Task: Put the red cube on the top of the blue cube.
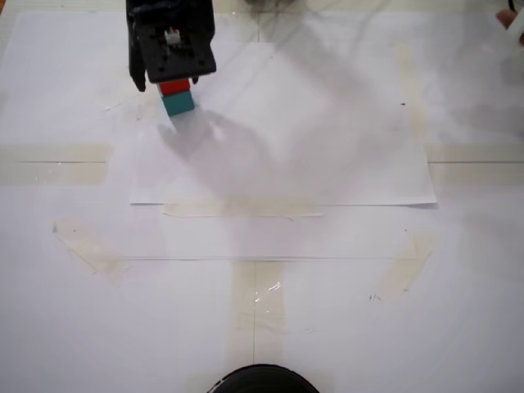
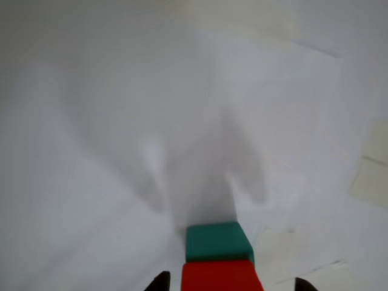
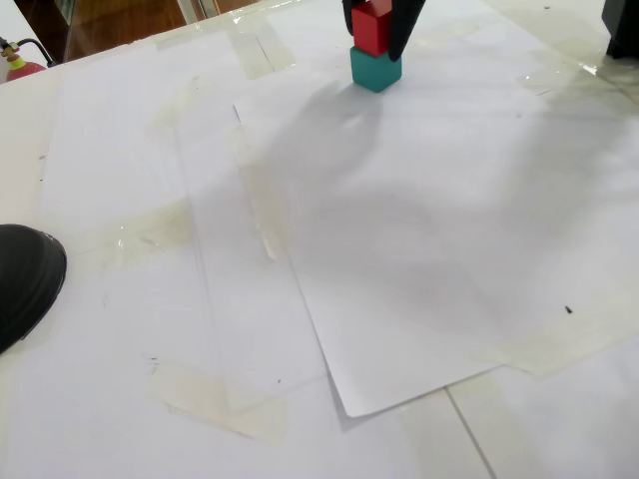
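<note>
In a fixed view from above, the black gripper (image 1: 173, 84) hangs over the red cube (image 1: 174, 87), which sits on the blue cube (image 1: 178, 103) on white paper (image 1: 327, 147). In the wrist view, both dark fingertips (image 2: 159, 282) stand apart from the red cube's (image 2: 221, 276) sides, jaws parted. In another fixed view, the red cube (image 3: 370, 30) rests stacked on the blue cube (image 3: 375, 69).

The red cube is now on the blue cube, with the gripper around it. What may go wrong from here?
1. The gripper fingers flank the red cube closely; if a finger drags while opening or lifting, the cube may tip off.
2. In the wrist view the red cube looks slightly offset from the blue cube, so the stack may be unstable.
3. The blue cube rests on loose-looking paper and could slide if pushed.
</note>
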You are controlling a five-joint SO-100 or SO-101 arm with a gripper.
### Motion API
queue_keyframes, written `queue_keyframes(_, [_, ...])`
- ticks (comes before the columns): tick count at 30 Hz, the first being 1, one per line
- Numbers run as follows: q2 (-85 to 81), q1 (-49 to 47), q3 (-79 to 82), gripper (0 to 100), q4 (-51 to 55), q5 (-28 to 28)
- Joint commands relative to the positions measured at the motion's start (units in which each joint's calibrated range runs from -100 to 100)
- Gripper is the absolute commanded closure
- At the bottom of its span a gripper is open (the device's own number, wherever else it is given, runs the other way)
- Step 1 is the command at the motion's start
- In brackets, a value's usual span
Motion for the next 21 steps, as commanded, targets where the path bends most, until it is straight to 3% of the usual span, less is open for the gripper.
queue_keyframes(1, [-1.8, -1.0, -0.3, 65, 1.3, -2.1])
queue_keyframes(9, [-3.8, -1.9, -0.2, 56, 3.8, -3.3])
queue_keyframes(21, [-15.0, -3.7, 1.0, 53, 6.6, -8.2])
